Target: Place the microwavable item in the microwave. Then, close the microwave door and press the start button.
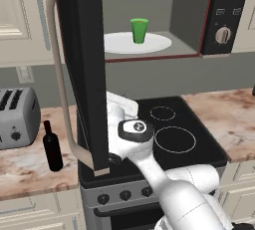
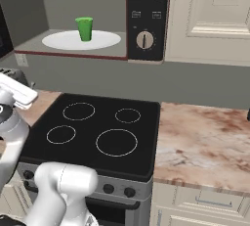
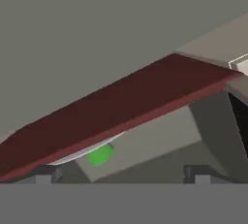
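Marbled pink-brown surface point(image 2: 205, 137) runs to either side of a black four-ring stove point(image 2: 97, 132), with cream cabinets point(image 2: 215, 19) and a grey wall above.

The microwave point(image 1: 219, 15) is mounted over the stove. Its cavity is open and grey inside, edged in dark red trim. The black control panel point(image 2: 146, 19) with a round dial sits at the cavity's right side.

The green cup point(image 1: 139, 30) stands upright on the white turntable point(image 1: 119, 45), near its centre, inside the cavity. In the hand view the green cup point(image 3: 100, 154) appears as a small green patch just below the red trim, at the rim of the turntable.

The microwave door point(image 1: 84, 69) is swung open toward the left base camera, seen nearly edge-on. Its curved beige handle point(image 1: 57, 74) runs down the outer face.

The arm rises over the stove front, its wrist just right of the door's lower edge. The fingers point(image 3: 123, 177) show as two small dark tips at the bottom of the hand view, set well apart, with nothing between them and touching nothing visible. The hand camera looks up at the underside of the microwave.

A silver toaster point(image 1: 17, 117) and a dark wine bottle point(image 1: 51, 147) stand on the surface left of the stove, well apart from the arm.
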Available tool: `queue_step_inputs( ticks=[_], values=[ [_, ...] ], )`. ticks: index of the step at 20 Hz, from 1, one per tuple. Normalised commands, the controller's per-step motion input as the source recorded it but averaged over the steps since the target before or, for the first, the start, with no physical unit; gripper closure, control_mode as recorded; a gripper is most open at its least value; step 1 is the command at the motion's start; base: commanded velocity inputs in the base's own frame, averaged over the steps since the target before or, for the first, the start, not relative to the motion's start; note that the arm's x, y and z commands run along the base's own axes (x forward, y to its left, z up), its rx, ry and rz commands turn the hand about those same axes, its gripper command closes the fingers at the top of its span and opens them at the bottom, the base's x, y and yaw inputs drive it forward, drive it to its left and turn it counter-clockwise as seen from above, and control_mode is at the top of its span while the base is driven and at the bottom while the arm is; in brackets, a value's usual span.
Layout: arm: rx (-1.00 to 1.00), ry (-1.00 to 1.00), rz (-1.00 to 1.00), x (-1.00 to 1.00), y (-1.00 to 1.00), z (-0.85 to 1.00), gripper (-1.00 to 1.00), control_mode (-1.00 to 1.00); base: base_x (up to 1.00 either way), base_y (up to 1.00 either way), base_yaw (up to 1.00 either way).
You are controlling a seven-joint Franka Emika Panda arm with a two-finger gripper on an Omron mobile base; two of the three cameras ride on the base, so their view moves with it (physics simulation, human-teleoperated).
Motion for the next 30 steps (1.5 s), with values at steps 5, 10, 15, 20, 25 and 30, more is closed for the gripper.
queue_step_inputs(
  ticks=[5, 10, 15, 20, 25, 30],
  values=[
    [-0.32, -0.32, -0.02, -0.13, 0.23, -0.58, -1.00, -1.00, 0.00, 0.00, 0.00],
    [-0.19, -0.21, -0.05, -0.20, 0.91, 0.00, -1.00, -1.00, 0.00, 0.00, 0.00],
    [-0.12, -0.11, -0.05, -0.15, 1.00, 0.07, -1.00, -1.00, 0.00, 0.00, 0.00],
    [-0.02, -0.03, -0.03, -0.14, 0.87, 0.01, -1.00, -1.00, 0.00, 0.00, 0.00],
    [0.06, -0.06, -0.02, -0.21, 0.35, 0.23, -1.00, -1.00, 0.00, 0.00, 0.00],
    [0.31, -0.08, 0.00, -0.37, -0.05, 0.41, -1.00, -1.00, 0.00, 0.00, 0.00]
  ],
)
